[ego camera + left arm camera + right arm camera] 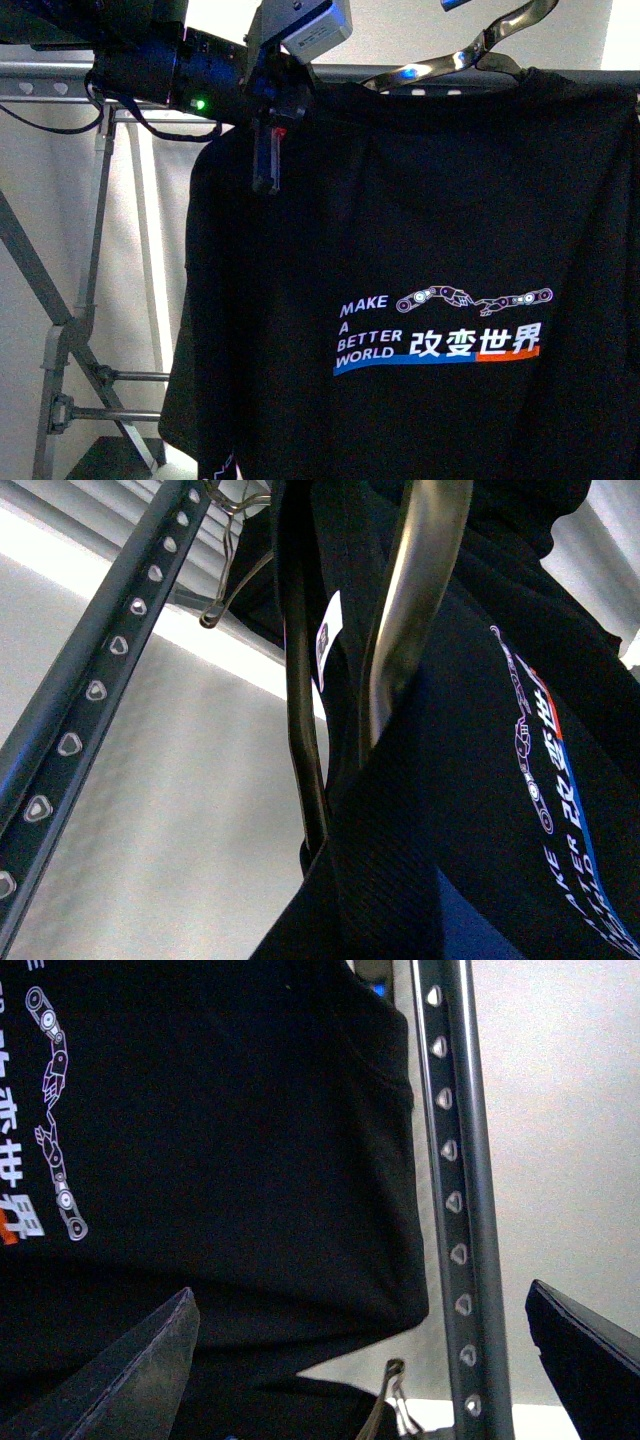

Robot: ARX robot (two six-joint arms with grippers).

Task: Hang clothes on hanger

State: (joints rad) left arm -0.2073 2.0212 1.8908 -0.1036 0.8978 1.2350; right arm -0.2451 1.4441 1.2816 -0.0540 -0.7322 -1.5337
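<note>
The clothes (400,250), a black T-shirt with white MAKE A BETTER WORLD print, hang on a shiny metal coat hanger (470,50) in front of the grey rack's top rail (60,80). My left gripper (268,170) is at the shirt's left shoulder and is shut on the cloth. In the left wrist view the shirt (480,780) fills the foreground beside the chrome coat hanger (410,610) and the heart-punched rail (95,690). My right gripper (360,1360) is open and empty. The rail (455,1200) runs between its fingers (130,1370), next to the shirt (200,1160).
The rack's slanted leg (40,270) and thin crossbars (130,378) stand at the left, before a white wall. The coat hanger's wire hook shows in the left wrist view (225,580) close to the rail, and in the right wrist view (395,1400).
</note>
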